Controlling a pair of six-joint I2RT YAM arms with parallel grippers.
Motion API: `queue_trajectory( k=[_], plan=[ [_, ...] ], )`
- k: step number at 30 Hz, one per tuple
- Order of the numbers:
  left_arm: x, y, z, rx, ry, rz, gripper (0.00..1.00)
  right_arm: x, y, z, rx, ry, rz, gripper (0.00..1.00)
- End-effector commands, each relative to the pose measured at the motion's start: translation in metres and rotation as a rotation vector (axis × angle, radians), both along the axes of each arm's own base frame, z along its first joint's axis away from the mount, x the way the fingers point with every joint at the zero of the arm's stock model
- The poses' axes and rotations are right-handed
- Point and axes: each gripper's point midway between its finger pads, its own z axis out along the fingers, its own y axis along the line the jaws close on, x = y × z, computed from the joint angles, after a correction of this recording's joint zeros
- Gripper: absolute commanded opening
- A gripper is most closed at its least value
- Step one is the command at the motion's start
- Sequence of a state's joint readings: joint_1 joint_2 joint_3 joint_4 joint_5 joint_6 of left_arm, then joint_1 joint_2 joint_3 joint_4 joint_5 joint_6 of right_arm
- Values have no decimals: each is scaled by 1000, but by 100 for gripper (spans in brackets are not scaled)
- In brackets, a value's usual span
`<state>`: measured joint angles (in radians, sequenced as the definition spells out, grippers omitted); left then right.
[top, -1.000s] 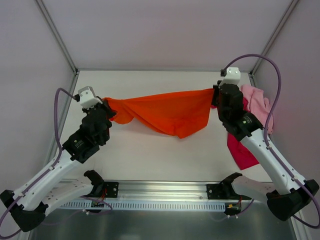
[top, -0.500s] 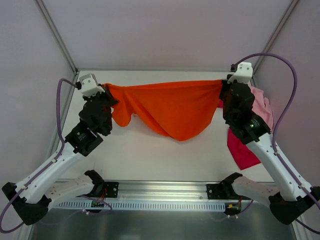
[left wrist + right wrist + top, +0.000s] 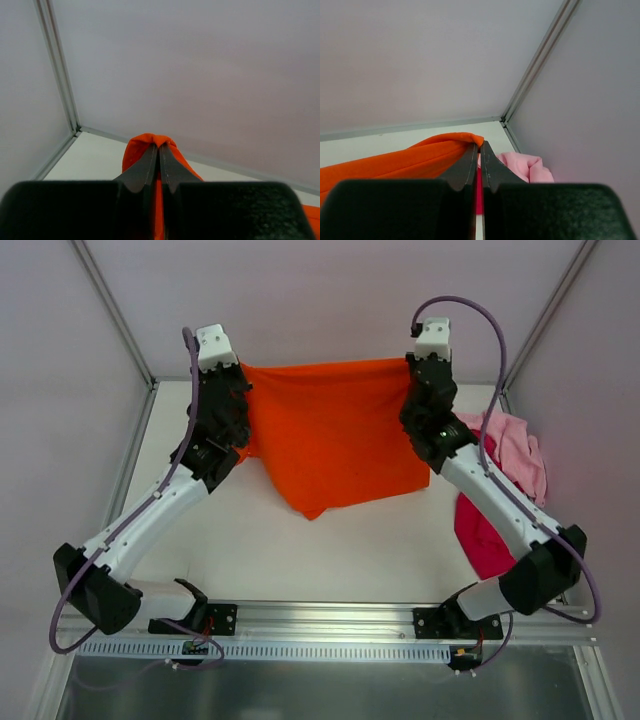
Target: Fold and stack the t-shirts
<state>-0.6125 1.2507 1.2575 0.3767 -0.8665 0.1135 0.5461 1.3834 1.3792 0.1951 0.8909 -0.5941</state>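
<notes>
White table (image 3: 250, 540) sat inside pale enclosure walls (image 3: 330, 300). The orange t-shirt (image 3: 330, 440) hung spread out over the back middle of the table, top edge pulled roughly level between the two grippers and body draping down to a point at the lower left; whether that point touched the table could not be told. The left gripper (image 3: 242, 370) was clamped on the shirt's top left corner; in the left wrist view the fingers (image 3: 150, 167) were pressed together with a bunch of orange cloth (image 3: 145, 142) pinched at the tips. The right gripper (image 3: 407, 364) was clamped on the top right corner; in the right wrist view its jaws were closed on the orange edge (image 3: 420, 155). Both arms reached up and back, one on each side of the cloth. The magenta-red t-shirt (image 3: 480, 535) lay crumpled on the table's right side, partly under the right arm and well apart from the orange one. The pink t-shirt (image 3: 515, 445) lay bunched just behind it, touching it, near the right wall; it also showed past the right fingertips (image 3: 525, 167). A purple cable (image 3: 480, 320) looped off the right wrist.
</notes>
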Motion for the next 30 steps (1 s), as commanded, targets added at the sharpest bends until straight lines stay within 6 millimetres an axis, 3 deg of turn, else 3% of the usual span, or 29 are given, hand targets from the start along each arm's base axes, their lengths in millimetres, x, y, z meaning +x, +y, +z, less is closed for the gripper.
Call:
queue_trajectory(
  k=[1, 2, 4, 7, 8, 9, 10, 14, 16, 21, 26, 28, 30],
  plan=[
    [20, 11, 36, -63, -84, -1, 0, 26, -1, 36, 16, -123, -84, 1],
    [29, 21, 35, -63, -78, 20, 0, 32, 2, 35, 0, -124, -87, 1],
    [45, 20, 29, -57, -63, 6, 0, 52, 12, 30, -15, -138, -95, 1],
    [63, 27, 22, -65, -56, 7, 0, 67, 11, 39, -66, -166, -144, 1],
    [67, 31, 31, -99, -76, 7, 0, 72, 7, 42, -102, -193, -186, 1],
    [77, 31, 20, -94, -32, 8, 0, 74, 3, 44, -121, -198, -206, 1],
    [81, 33, 20, -117, -33, 8, 0, 73, -4, 52, -119, -214, -241, 1],
    [89, 42, 16, -152, -42, 15, 0, 56, -55, 51, -9, -281, -398, 1],
    [77, 46, 35, -167, -109, 6, 0, 38, -67, 60, -1, -330, -416, 1],
    [49, 55, 49, -227, -180, -4, 0, -7, -92, 79, 100, -463, -509, 1],
    [13, 71, 43, -282, -210, 14, 0, -35, -72, 89, 83, -505, -473, 1],
    [0, 79, 42, -297, -225, 34, 0, -49, -73, 93, 117, -520, -455, 1],
    [-20, 85, 53, -334, -266, 26, 0, -56, -72, 82, 138, -516, -430, 1]
  ],
)
